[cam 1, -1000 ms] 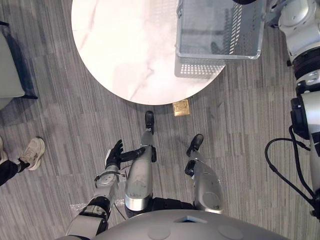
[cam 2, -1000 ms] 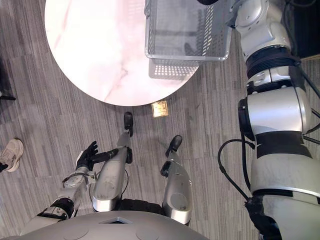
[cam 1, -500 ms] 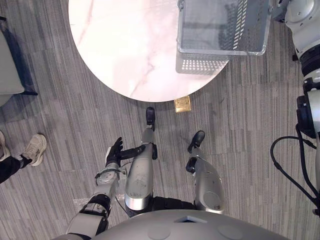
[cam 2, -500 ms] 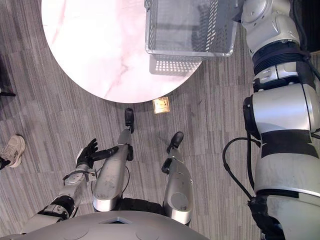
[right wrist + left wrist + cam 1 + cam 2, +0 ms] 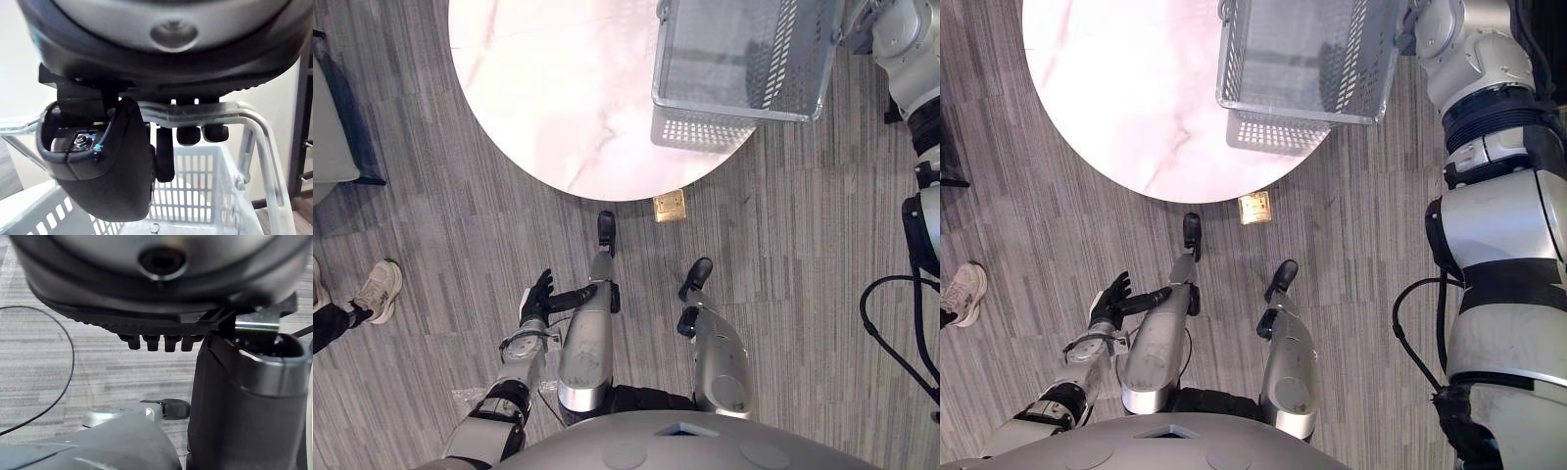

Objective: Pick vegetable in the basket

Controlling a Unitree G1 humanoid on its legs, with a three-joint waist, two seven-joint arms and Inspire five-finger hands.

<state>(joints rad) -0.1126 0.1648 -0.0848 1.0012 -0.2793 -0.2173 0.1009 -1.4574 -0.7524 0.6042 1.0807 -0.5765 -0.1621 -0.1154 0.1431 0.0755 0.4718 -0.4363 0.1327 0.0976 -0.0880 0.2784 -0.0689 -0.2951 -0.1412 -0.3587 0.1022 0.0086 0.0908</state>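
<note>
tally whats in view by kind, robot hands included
basket: 1
table: 1
floor plate: 1
shoes: 2
hands: 2, left hand open, right hand curled on the basket handle
total: 7

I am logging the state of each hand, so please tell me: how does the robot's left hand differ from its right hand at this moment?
The left hand hangs low over the floor; the right hand is up at the grey basket by the table. The left hand's fingers are relaxed and hold nothing; the right hand's fingers curl round the basket's handle. Both hands are dark.
</note>
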